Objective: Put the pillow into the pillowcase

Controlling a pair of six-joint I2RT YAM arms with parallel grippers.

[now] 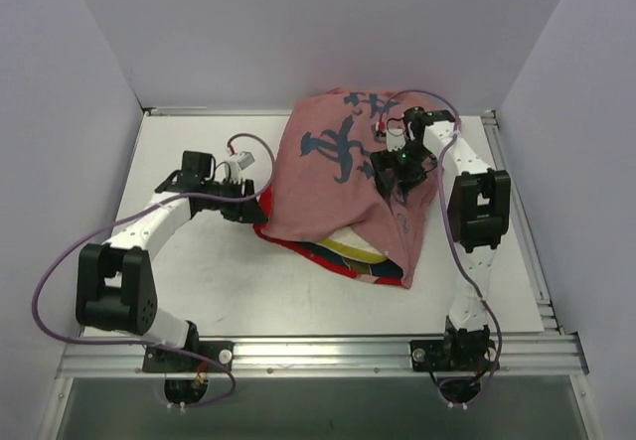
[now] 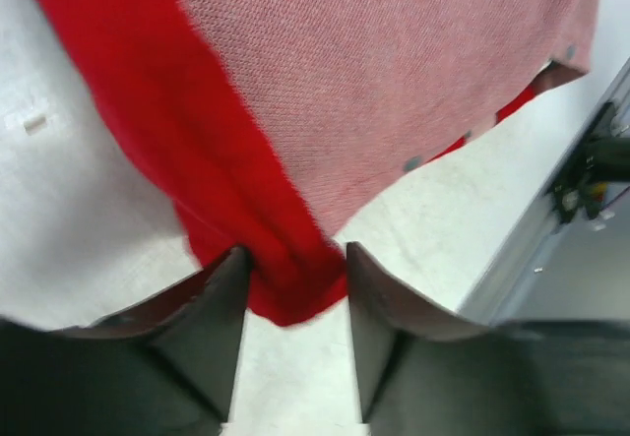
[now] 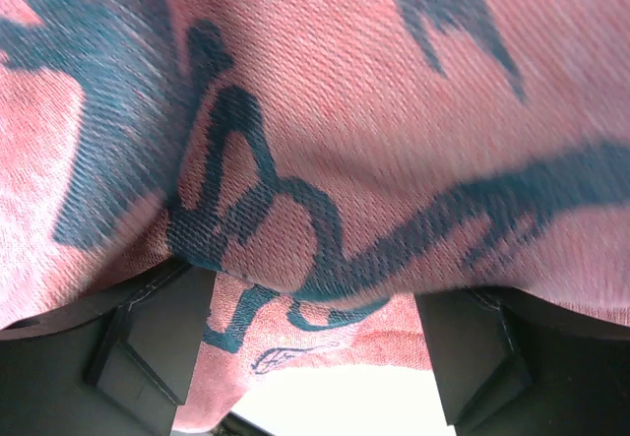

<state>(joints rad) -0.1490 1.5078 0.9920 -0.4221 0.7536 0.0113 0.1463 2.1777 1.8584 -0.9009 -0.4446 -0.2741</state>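
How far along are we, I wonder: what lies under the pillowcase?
At the near edge of the pillowcase a strip of the pillow with its yellow band shows; the rest lies hidden under the fabric.

The white table [image 1: 219,281] carries the rumpled pillowcase [image 1: 338,182].

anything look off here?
Yes: the pillowcase lies crumpled with its dull pink reverse up, so it looks inside out. The pillow is mostly hidden; only a cream and yellow edge pokes out at the near side. The left hand is letting go of a red fold; the right hand is open, fabric bulging between its fingers.
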